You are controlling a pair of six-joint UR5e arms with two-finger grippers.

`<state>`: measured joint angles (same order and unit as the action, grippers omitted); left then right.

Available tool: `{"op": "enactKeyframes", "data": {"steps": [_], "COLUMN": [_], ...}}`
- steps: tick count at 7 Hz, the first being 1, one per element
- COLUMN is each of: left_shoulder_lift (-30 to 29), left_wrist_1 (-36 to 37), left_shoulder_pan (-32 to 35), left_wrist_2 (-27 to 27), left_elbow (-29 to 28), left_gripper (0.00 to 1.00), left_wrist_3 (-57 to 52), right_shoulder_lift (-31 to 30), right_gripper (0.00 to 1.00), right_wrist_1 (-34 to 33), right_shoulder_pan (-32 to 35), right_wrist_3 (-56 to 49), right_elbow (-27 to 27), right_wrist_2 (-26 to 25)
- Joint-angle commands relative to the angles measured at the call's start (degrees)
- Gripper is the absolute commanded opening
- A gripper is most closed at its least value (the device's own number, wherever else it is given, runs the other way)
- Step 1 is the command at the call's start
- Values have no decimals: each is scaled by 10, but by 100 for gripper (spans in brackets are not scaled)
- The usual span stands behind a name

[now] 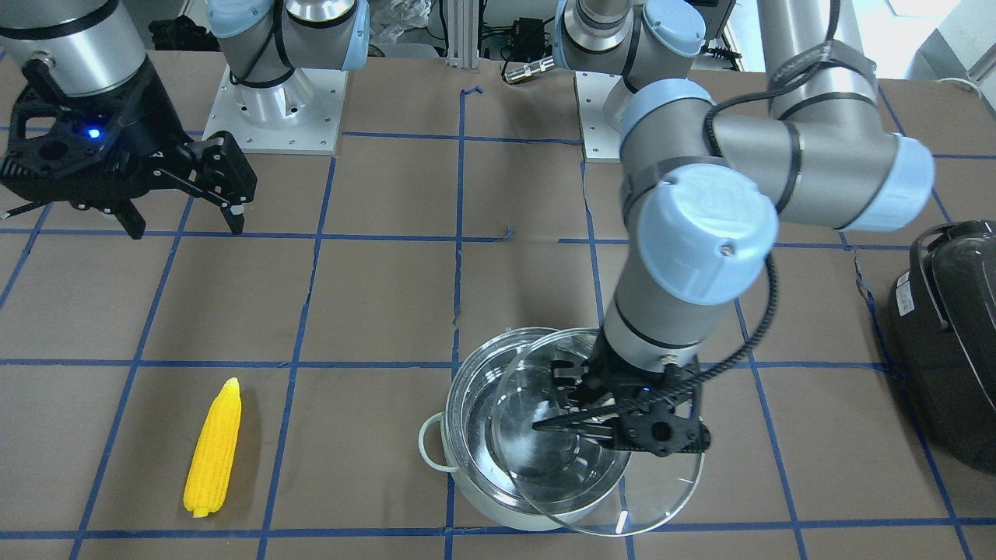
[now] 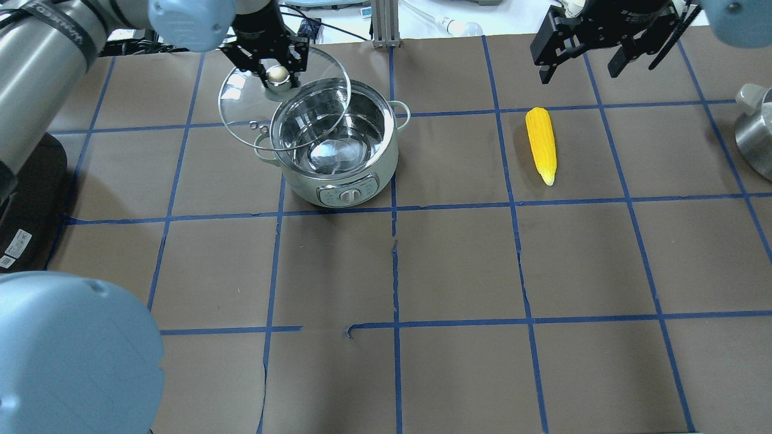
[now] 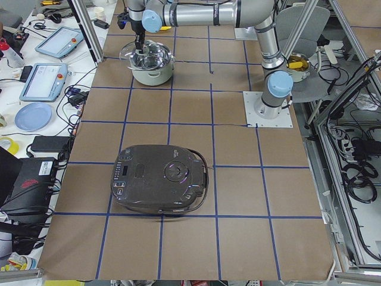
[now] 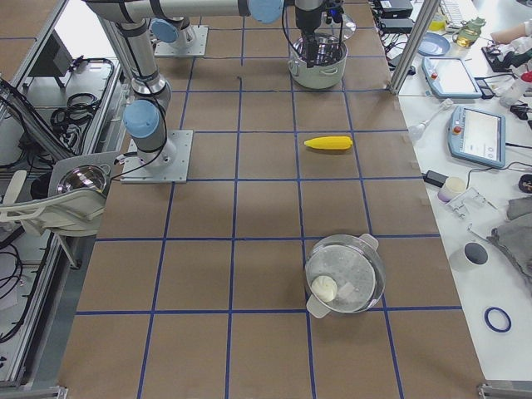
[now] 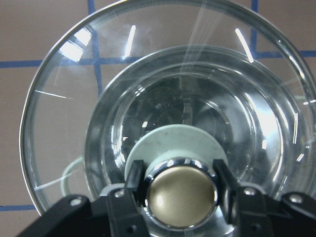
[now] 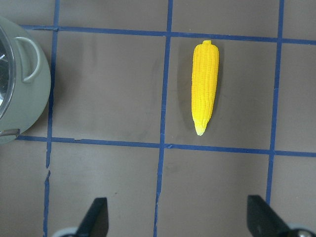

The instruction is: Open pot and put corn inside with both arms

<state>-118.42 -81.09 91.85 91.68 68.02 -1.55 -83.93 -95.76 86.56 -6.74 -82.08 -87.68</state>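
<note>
The mint-green pot [image 2: 356,175] stands open at the far middle of the table. My left gripper [image 2: 277,75] is shut on the brass knob [image 5: 181,197] of the glass lid [image 2: 241,114]. It holds the lid lifted and shifted off the pot, so the lid overlaps only part of the rim, as the front view also shows [image 1: 661,498]. The yellow corn [image 2: 541,144] lies flat on the table to the pot's right and shows in the right wrist view [image 6: 204,86]. My right gripper [image 2: 579,69] is open and empty, above and beyond the corn.
A big dark grey appliance [image 3: 161,179] sits at the table's left end and shows in the front view [image 1: 949,342]. A second steel pot with a lid [image 4: 345,274] stands at the right end. Blue tape lines grid the brown table.
</note>
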Motion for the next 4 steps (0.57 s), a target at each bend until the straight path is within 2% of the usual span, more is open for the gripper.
{"op": "enactKeyframes", "data": {"steps": [1, 2, 3, 4], "left_shoulder_lift": [5, 8, 11, 20], "left_wrist_1": [-20, -6, 54, 112], "left_shoulder_pan": [-103, -149, -190, -213], "left_wrist_2": [17, 22, 21, 18], "left_elbow": [21, 56, 101, 164], "left_gripper": [0, 0, 0, 0], "left_wrist_3": [-142, -221, -306, -325], "right_shoulder_lift": [77, 126, 177, 210], "right_gripper": [100, 100, 100, 100], "right_wrist_1": [-94, -143, -206, -223], "right_shoulder_pan": [-19, -19, -19, -19], "right_wrist_3": [-1, -3, -6, -6], "right_elbow": [3, 3, 4, 0], "right_wrist_2": [9, 9, 8, 7]}}
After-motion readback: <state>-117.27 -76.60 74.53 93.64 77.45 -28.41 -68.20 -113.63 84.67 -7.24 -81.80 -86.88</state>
